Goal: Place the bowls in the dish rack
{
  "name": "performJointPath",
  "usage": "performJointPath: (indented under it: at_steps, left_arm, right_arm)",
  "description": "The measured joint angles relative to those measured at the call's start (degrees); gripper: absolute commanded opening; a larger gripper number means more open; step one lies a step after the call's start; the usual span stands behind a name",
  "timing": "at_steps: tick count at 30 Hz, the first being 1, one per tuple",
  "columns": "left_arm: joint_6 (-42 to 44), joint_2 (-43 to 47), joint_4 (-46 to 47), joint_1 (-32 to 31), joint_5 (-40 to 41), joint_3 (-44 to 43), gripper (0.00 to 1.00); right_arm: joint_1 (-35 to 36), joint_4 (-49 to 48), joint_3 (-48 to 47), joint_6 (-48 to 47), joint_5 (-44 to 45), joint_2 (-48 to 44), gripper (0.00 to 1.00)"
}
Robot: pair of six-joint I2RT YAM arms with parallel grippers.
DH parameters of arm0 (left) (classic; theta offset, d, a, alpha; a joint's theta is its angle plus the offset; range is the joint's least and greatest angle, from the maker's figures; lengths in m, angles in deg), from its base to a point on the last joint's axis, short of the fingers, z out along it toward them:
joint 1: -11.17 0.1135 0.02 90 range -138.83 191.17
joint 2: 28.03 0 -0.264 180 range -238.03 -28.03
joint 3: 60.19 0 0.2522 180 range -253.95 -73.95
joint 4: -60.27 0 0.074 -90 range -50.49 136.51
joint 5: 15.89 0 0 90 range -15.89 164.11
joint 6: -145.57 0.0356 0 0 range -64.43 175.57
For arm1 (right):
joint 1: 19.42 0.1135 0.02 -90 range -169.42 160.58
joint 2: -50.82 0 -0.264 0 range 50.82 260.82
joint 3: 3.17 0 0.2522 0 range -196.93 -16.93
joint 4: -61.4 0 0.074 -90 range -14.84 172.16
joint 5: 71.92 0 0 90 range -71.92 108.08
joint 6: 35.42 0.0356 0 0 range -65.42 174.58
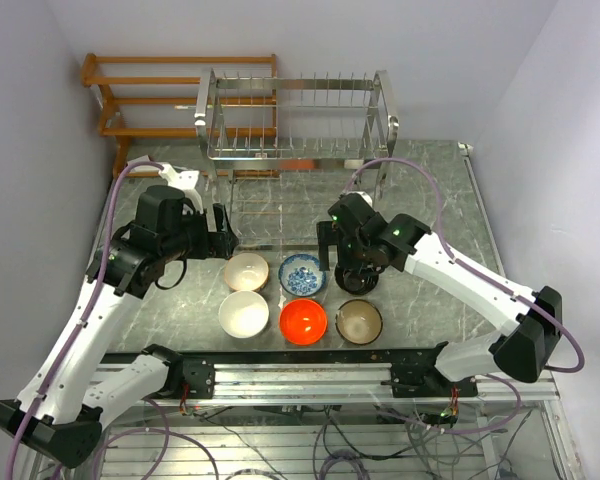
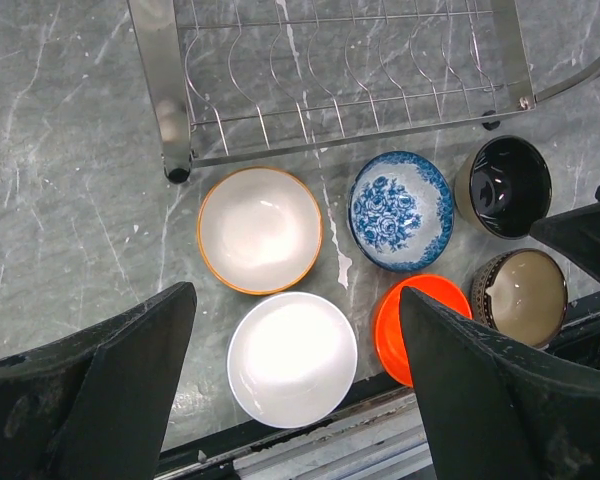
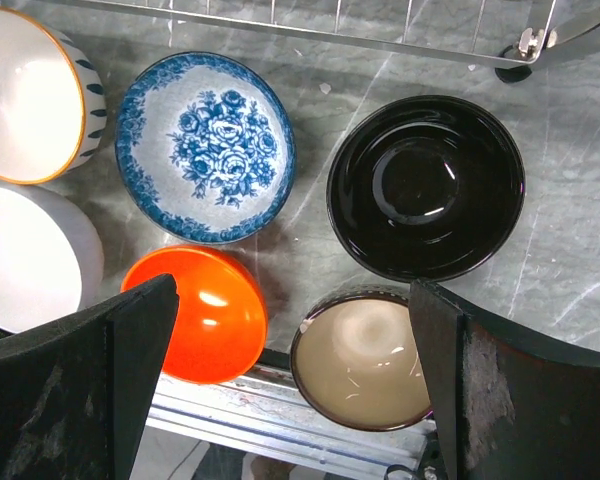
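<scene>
Six bowls sit in two rows on the marble table in front of the dish rack (image 1: 295, 115). The back row holds the cream-tan bowl (image 1: 246, 271), the blue-and-white bowl (image 1: 302, 273) and the dark bowl (image 3: 426, 186), which the right arm mostly hides in the top view. The front row holds the white bowl (image 1: 244, 313), the red-orange bowl (image 1: 303, 320) and the olive-brown bowl (image 1: 359, 321). My left gripper (image 2: 298, 300) hangs open near the cream-tan bowl, holding nothing. Over the olive-brown bowl (image 3: 365, 360) and the red-orange bowl (image 3: 205, 310) my right gripper (image 3: 292, 290) stands open and empty.
An orange wooden shelf (image 1: 140, 95) stands behind the rack at the back left. The rack's lower wire tier (image 2: 330, 60) lies just beyond the back row. A metal rail (image 1: 310, 372) runs along the table's near edge, close to the front row.
</scene>
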Motion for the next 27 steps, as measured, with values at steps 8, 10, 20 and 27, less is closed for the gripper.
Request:
performJointPath:
  at_steps: [8, 10, 20, 27]
  left_arm:
    - [0.61, -0.04, 0.04, 0.00, 0.02, 0.02, 0.93]
    - [0.61, -0.04, 0.07, 0.00, 0.02, 0.02, 0.93]
    - [1.92, 0.22, -0.46, 0.00, 2.38, -0.11, 0.93]
    - [1.97, 2.25, -0.90, 0.00, 3.85, -0.15, 0.93]
  right_arm:
    - [0.00, -0.24, 1.20, 0.35, -0.09, -0.02, 1.00]
    - [0.00, -0.26, 1.20, 0.35, -0.13, -0.02, 1.00]
    - [0.00, -0.39, 2.32, -1.22, -0.20, 0.72, 0.74]
    - [0.00, -1.49, 5.25, -5.49, -0.22, 4.37, 0.60]
